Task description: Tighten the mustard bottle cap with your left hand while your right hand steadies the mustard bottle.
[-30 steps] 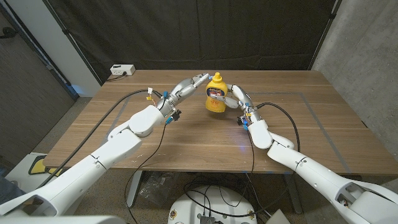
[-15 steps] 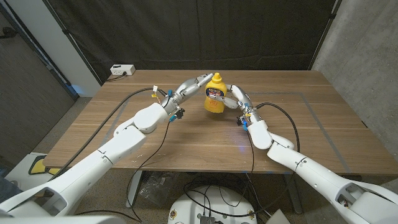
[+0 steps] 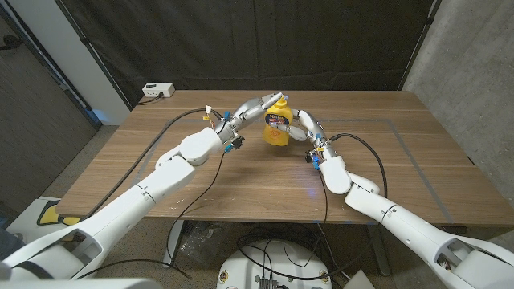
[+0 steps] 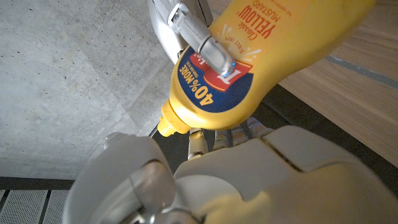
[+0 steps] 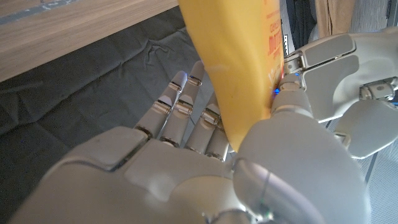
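The fingers (image 3: pixel 299 119) of the right hand (image 3: pixel 303 128) wrap the mustard bottle (image 3: pixel 278 128) from its 3 o'clock side; in the right wrist view they curl around the yellow body (image 5: pixel 239 81) with the thumb (image 5: pixel 292 93) pressing on the label side. The bottle is held upright above the tabletop (image 3: pixel 241 177), near the far edge and about the middle of its width. The fingers (image 3: pixel 269 101) of the left hand (image 3: pixel 255 107) reach the cap (image 3: pixel 279 99) from 9 o'clock and lie close together at it.

To do this step well, I judge that the left fingers should close around the cap fully before turning, and the right hand should hold the body firmly but not squeeze, because soft plastic can yield.

The left fingers are open and do not pinch the cap; in the head view they cover it partly, and in the left wrist view the cap tip (image 4: pixel 166 126) is seen beside the left hand (image 4: pixel 249 168), with the fingers mostly hidden behind it.
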`<state>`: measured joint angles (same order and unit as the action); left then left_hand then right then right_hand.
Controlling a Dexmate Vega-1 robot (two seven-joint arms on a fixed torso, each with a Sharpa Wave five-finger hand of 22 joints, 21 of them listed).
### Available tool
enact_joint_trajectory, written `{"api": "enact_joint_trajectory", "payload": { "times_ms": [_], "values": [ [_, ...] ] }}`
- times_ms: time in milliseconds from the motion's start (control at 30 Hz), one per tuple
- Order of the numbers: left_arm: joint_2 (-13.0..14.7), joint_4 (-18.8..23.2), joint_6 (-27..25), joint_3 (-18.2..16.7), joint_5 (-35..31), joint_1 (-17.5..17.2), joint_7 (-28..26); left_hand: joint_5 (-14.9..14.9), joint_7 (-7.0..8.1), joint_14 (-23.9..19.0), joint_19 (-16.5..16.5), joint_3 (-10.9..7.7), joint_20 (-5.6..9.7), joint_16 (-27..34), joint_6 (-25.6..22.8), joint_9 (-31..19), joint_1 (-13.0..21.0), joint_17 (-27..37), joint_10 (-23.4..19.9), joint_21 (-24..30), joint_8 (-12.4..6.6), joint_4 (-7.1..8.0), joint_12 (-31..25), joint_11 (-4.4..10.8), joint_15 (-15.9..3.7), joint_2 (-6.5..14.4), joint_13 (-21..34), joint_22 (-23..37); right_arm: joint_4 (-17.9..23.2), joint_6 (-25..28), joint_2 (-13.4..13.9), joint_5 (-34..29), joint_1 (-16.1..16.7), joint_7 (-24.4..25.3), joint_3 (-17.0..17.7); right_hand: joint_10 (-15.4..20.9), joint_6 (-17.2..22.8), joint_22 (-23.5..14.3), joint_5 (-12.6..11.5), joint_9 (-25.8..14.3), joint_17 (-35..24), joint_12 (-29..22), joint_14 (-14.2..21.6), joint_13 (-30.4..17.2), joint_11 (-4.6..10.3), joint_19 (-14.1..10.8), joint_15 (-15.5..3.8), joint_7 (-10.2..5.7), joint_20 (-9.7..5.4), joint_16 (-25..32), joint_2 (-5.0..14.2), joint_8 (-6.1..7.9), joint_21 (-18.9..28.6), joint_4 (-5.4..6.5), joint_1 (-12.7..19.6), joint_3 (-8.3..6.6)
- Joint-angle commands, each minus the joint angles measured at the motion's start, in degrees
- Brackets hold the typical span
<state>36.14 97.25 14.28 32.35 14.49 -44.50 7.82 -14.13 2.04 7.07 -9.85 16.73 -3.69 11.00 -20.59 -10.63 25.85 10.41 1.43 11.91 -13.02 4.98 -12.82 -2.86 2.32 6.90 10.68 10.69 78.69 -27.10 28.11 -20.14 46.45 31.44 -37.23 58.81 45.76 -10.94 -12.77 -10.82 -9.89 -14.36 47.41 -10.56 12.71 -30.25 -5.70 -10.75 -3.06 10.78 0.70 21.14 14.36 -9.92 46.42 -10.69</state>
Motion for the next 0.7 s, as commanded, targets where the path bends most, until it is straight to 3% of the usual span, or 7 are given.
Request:
{"api": "enact_joint_trajectory", "payload": {
  "times_ms": [33,233,533,700],
  "values": [
    [-2.0,-3.7,-0.8,1.4,1.0,2.9,1.7,0.2,-0.30,0.1,-4.9,-0.13,-0.54,-0.1,-0.2,-0.1,0.4,0.1,-0.2,0.4,0.21,0.11,0.2,0.12,-0.25,-0.2,0.2,0.1,1.0,0.7,0.4,-0.1,0.8,0.2,0.4,0.5,2.1,-0.1,0.2,-0.3,-0.1,-0.2,0.8,-0.2,0.05,-0.3,-5.44,-1.71,-2.70,-0.1,4.45,0.15,-0.1,2.36,3.7,-2.77],
    [-1.2,-2.4,-1.8,1.0,0.8,2.3,0.6,0.2,-0.53,0.2,-4.8,-0.13,-0.59,-0.2,0.3,-0.1,0.4,0.1,0.0,0.4,0.53,0.14,0.4,-0.04,-0.08,-0.1,0.2,0.1,1.0,0.7,0.4,0.0,0.8,0.1,0.5,0.5,2.0,-0.1,0.2,-0.3,-0.1,-0.1,0.8,-0.2,0.06,-0.3,-5.42,-1.70,-2.69,-0.1,4.44,0.07,-0.2,2.37,3.7,-2.77],
    [2.9,5.9,-5.1,-2.5,0.8,-4.1,-5.1,0.3,-0.22,0.3,-4.8,-0.15,-0.54,-0.2,1.0,-0.1,0.5,0.1,0.1,0.4,0.95,0.17,0.5,0.05,0.12,0.0,0.2,0.1,0.5,0.7,0.5,0.4,0.5,-0.2,0.7,0.6,2.0,-0.1,0.3,-0.3,-0.1,0.0,0.8,-0.2,0.06,-0.3,-5.37,-1.72,-2.67,-0.2,4.40,-0.02,-0.2,2.40,3.6,-2.75],
    [3.7,8.1,-5.9,-3.3,1.5,-7.0,-6.8,0.4,1.09,0.1,-4.5,-0.20,-0.43,-0.2,1.5,-0.1,0.6,0.1,0.0,0.5,1.26,0.19,0.5,0.28,-0.05,0.1,0.2,0.1,-0.2,0.8,0.2,0.6,0.1,-0.2,0.7,0.6,1.9,-0.1,0.4,-0.3,-0.1,0.0,0.8,-0.2,0.06,-0.3,-5.41,-1.63,-2.65,-0.2,4.42,-0.13,-0.2,2.41,3.6,-2.78]
  ]
}}
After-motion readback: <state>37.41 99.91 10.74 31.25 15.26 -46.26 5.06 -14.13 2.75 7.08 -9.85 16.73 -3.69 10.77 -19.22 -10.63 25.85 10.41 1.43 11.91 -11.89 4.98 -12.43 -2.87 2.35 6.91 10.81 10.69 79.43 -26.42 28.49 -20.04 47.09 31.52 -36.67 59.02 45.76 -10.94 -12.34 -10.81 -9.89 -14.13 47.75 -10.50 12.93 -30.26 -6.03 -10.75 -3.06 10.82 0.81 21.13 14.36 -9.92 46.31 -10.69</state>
